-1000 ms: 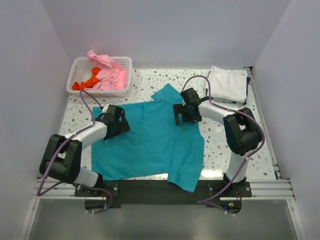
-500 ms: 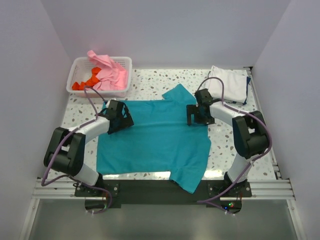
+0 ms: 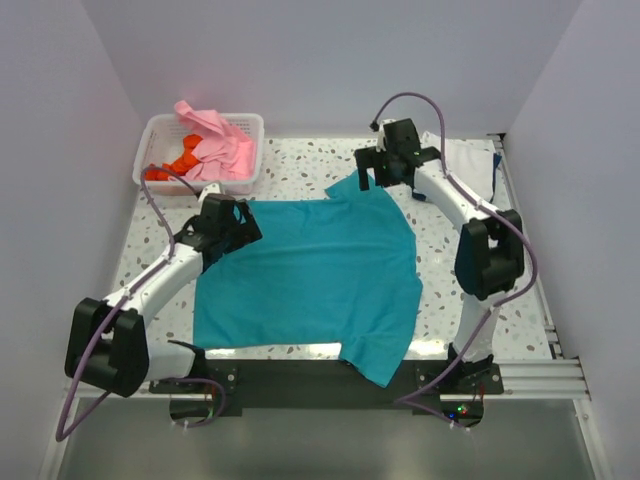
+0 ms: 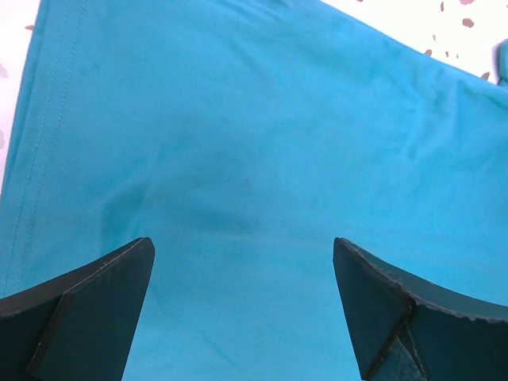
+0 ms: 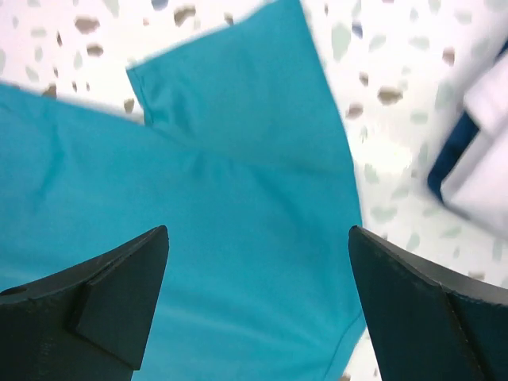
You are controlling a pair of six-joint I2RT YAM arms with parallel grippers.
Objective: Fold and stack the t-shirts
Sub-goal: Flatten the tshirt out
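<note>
A teal t-shirt (image 3: 310,275) lies spread flat on the speckled table, one sleeve (image 3: 352,188) pointing to the back and one (image 3: 378,352) reaching the near edge. My left gripper (image 3: 243,230) hovers open over the shirt's back left corner. Its wrist view shows smooth teal cloth (image 4: 254,143) between the wide fingers (image 4: 95,302), with nothing held. My right gripper (image 3: 372,180) is open above the back sleeve (image 5: 238,95), empty too. Folded white (image 3: 455,160) and dark blue (image 5: 448,163) t-shirts sit at the back right.
A white slatted basket (image 3: 160,128) stands at the back left, holding a pink shirt (image 3: 225,150) and an orange-red one (image 3: 175,162). White walls close in the table on three sides. A metal rail (image 3: 530,370) runs along the near edge.
The right gripper has lifted off the shirt's right side and swung back to the rear sleeve. The left gripper shifted toward the shirt's back left corner. The shirt now lies flatter and squarer.
</note>
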